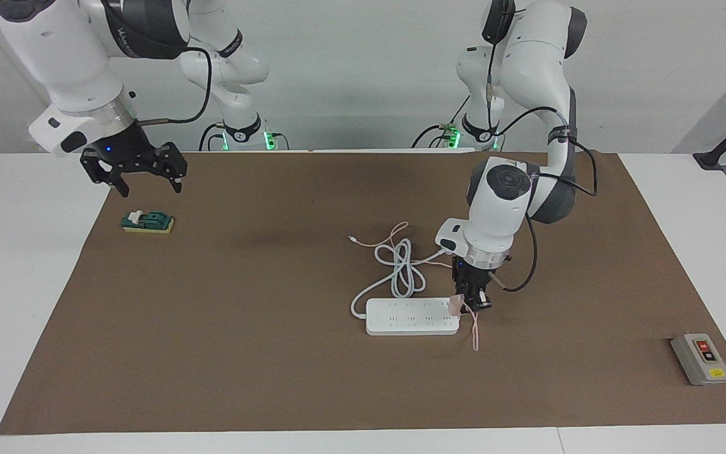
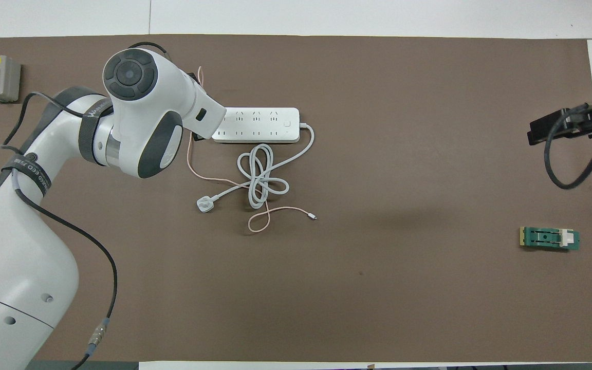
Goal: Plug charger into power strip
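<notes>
The coiled cord [image 1: 401,265] of the strip lies nearest the robots in the working cluster, looped on the mat [image 1: 275,353] with its round plug [image 2: 204,204] loose at one end — slack kept clear of the sockets. The thin pink cable [image 2: 275,209] winds through those loops and runs up to the charger.

Next out is the left gripper [image 1: 471,301], pointing straight down over the end of the strip [image 1: 412,316] that lies toward the left arm's side. Its fingers are pinched tight on the charger [image 1: 457,304], which hangs just at the strip's end socket, touching or nearly so; the overhead view hides the contact under the arm's wrist. The vertical pose looks chosen so the prongs can go straight down into the outlet. A short tail of cable dangles off the strip's end, free of the sockets.

The strip lies flat, sockets up, unrestrained — a firm push may shift it.

The right gripper [image 1: 134,165] waits raised over the mat's edge at its own end, fingers spread wide and empty, to one side of a small green block [image 1: 147,222]. A grey button box [image 1: 701,358] sits farthest out.
</notes>
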